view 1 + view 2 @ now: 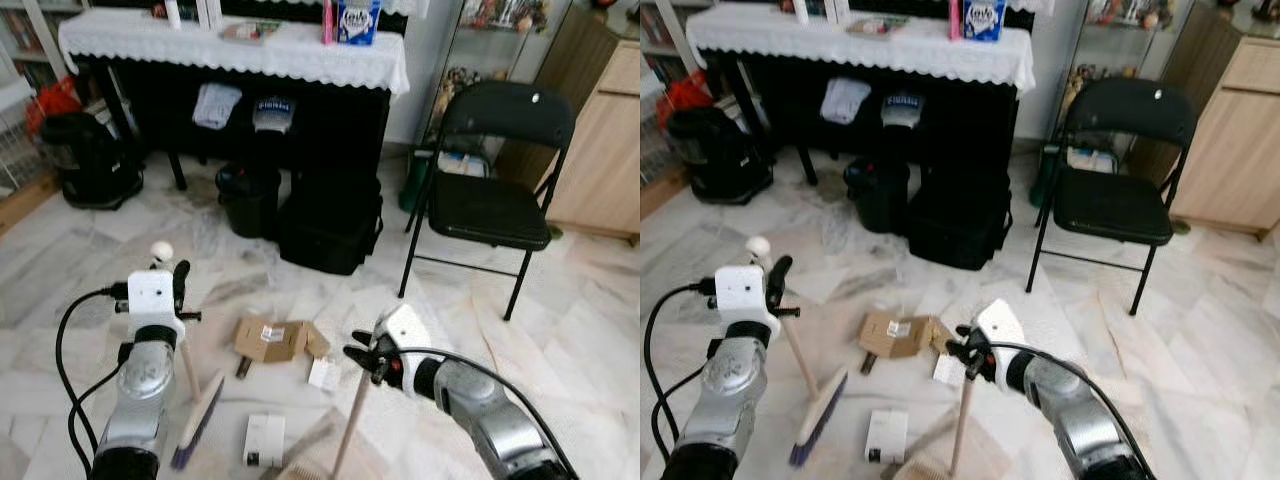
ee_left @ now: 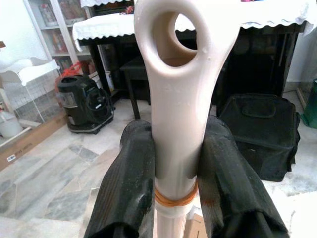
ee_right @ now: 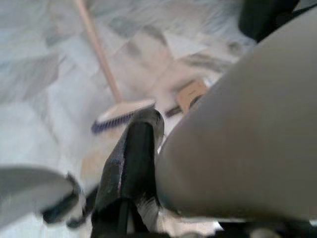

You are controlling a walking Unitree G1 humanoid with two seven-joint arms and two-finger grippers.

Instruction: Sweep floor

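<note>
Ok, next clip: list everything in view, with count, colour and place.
broom: 1, pale handle, purple bristles, floor in front of the left arm
dustpan handle: 1, pale wood, upright in front of the right arm
flattened cardboard box: 1, brown, floor centre
small boxes: 2, white, floor near the cardboard
folding chair: 1, black, right
black bag: 1, under the table
bin: 1, black, beside the bag
table: 1, dark, white lace cloth
left gripper: fingers shut on the broom handle
right gripper: at the dustpan handle
</note>
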